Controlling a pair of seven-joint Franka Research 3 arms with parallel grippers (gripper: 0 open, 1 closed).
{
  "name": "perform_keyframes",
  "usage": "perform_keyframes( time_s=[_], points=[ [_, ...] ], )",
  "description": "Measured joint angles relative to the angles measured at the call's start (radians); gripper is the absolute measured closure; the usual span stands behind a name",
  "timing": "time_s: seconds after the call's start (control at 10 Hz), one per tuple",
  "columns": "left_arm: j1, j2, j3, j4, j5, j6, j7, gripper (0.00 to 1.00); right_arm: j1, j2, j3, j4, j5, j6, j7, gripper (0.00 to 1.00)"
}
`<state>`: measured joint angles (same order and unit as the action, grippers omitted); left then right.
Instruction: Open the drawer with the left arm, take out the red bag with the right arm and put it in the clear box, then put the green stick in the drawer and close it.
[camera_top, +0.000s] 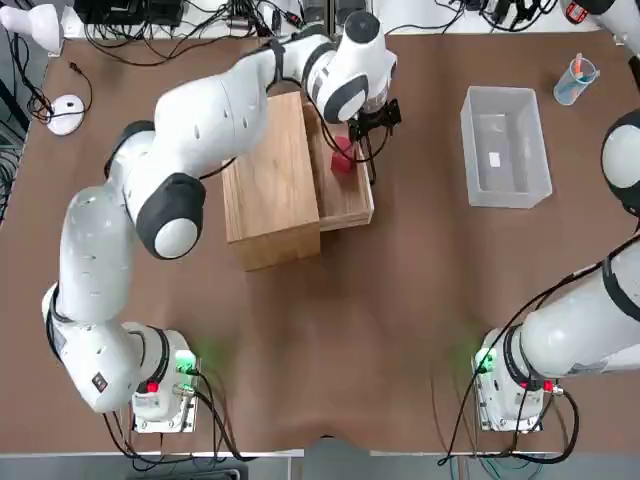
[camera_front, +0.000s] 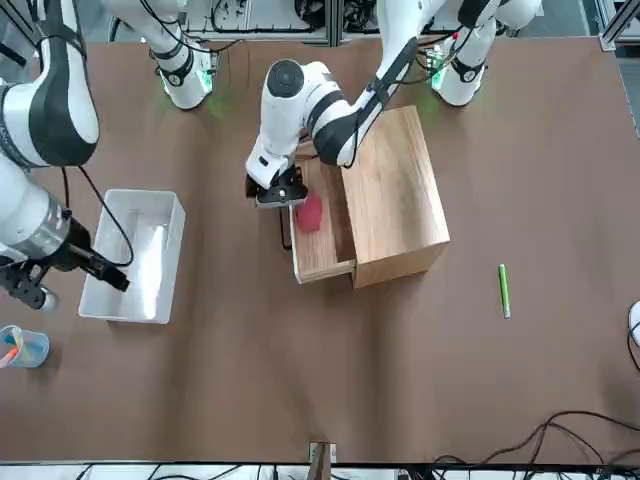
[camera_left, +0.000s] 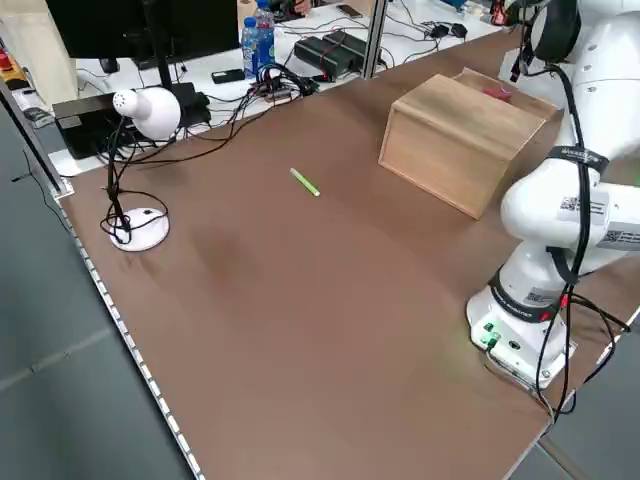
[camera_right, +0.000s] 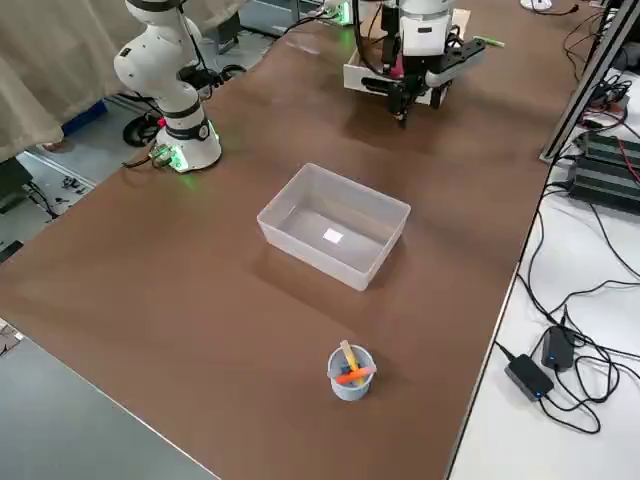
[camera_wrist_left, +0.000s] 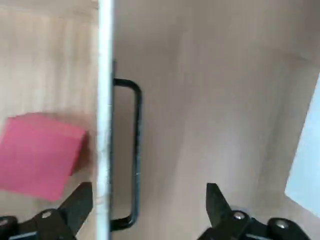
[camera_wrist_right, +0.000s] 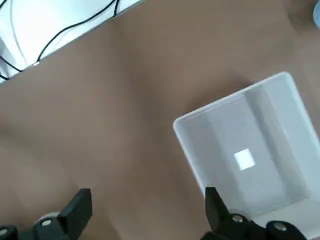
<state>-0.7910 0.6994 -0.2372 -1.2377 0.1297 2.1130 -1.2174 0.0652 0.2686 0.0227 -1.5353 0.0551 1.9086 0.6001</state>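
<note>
From the top, the drawer (camera_top: 345, 200) stands pulled out of the cabinet (camera_top: 270, 185), with the red bag (camera_top: 342, 155) inside it. The left gripper (camera_top: 375, 120) hangs over the handle, jaws apart around nothing.

From the front, the green stick (camera_front: 504, 290) lies well apart from the cabinet.

In the right wrist view, the right gripper (camera_wrist_right: 145, 210) is spread, empty, near the clear box (camera_wrist_right: 250, 160), probably waiting for its turn.

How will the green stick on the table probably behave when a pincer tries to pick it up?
The green stick looks thin and straight, so it is probably stiff and light. It lies flat on the bare table, so fingers may struggle to get under it. If round, it may roll when nudged.
</note>
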Motion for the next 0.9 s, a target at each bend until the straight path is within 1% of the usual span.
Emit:
perform_keyframes(
  time_s=[0.1, 0.2, 0.3, 0.4, 0.5, 0.7, 0.9],
  points=[
    [0.022, -0.035, 0.009, -0.007, 0.01, -0.079, 0.002, 0.0, 0.034, 0.001, 0.002, -0.001, 0.014, -0.001, 0.119, 0.0],
    [0.066, -0.081, 0.01, -0.026, 0.021, -0.136, 0.017, 0.0, 0.083, 0.002, 0.005, -0.003, 0.023, -0.001, 0.258, 0.0],
    [0.12, -0.135, 0.008, -0.064, 0.025, -0.17, 0.067, 0.0, 0.142, 0.004, 0.007, -0.006, 0.025, -0.001, 0.387, 0.0],
    [0.172, -0.195, 0.008, -0.121, 0.026, -0.184, 0.137, 0.0, 0.197, 0.006, 0.008, -0.009, 0.026, -0.001, 0.477, 0.0],
    [0.214, -0.245, 0.009, -0.186, 0.026, -0.189, 0.202, 0.0, 0.247, 0.01, 0.008, -0.011, 0.026, 0.0, 0.528, 0.0],
    [0.305, -0.32, 0.011, -0.298, 0.027, -0.188, 0.355, 0.0, 0.338, 0.036, 0.008, -0.018, 0.023, 0.011, 0.58, 0.0],
    [0.43, -0.38, 0.011, -0.366, 0.016, -0.186, 0.534, 0.0, 0.388, 0.061, 0.007, -0.027, 0.023, 0.019, 0.756, 0.0]
  ],
)
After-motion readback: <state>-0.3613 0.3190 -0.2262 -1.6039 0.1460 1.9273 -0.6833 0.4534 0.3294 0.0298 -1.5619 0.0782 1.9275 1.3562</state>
